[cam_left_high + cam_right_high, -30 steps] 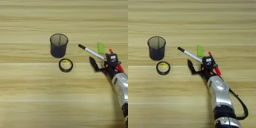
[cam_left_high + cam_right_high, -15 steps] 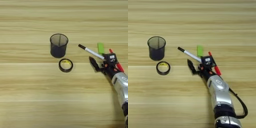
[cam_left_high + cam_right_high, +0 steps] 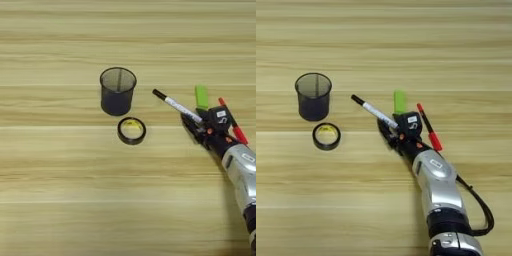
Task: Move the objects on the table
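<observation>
The black two-fingered end effector [image 3: 390, 131] is edging slightly toward ten o'clock, fingers closing around the white black-capped marker [image 3: 374, 110]; the black wire-mesh pen cup [image 3: 117, 91] is sitting at nine o'clock on the wood-grain table [image 3: 60, 190].

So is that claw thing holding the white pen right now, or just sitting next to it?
Right gripper: at the lower end of the white marker; whether it grips it cannot be told.
</observation>
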Robot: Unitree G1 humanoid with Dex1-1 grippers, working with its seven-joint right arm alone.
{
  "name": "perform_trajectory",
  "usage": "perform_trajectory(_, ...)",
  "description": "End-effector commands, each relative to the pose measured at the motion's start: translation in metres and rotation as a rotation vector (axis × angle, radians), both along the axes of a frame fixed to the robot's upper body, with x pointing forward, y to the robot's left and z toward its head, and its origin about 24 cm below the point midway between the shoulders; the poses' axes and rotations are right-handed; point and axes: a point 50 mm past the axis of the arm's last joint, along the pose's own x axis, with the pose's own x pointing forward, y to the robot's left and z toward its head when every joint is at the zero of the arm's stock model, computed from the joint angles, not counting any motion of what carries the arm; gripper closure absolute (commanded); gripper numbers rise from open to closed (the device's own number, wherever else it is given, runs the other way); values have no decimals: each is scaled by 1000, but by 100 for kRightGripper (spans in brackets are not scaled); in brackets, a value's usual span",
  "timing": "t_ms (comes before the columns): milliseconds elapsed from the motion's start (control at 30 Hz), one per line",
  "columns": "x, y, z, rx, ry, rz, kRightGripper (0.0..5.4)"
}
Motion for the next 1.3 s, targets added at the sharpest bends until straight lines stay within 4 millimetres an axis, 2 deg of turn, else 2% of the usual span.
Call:
perform_trajectory(33, 7, 0, 13, -31, -36, 25, 351)
perform_trajectory(333, 7, 3, 12, -40, -35, 57, 466)
perform_trajectory(533, 8, 6, 18, -25, -74, 58, 467)
perform_trajectory(800, 10, 5, 37, -49, -134, 68, 467)
perform_trajectory(1167, 13, -8, 80, -119, -220, 95, 467)
perform_trajectory(1300, 14, -10, 103, -152, -248, 147, 467)
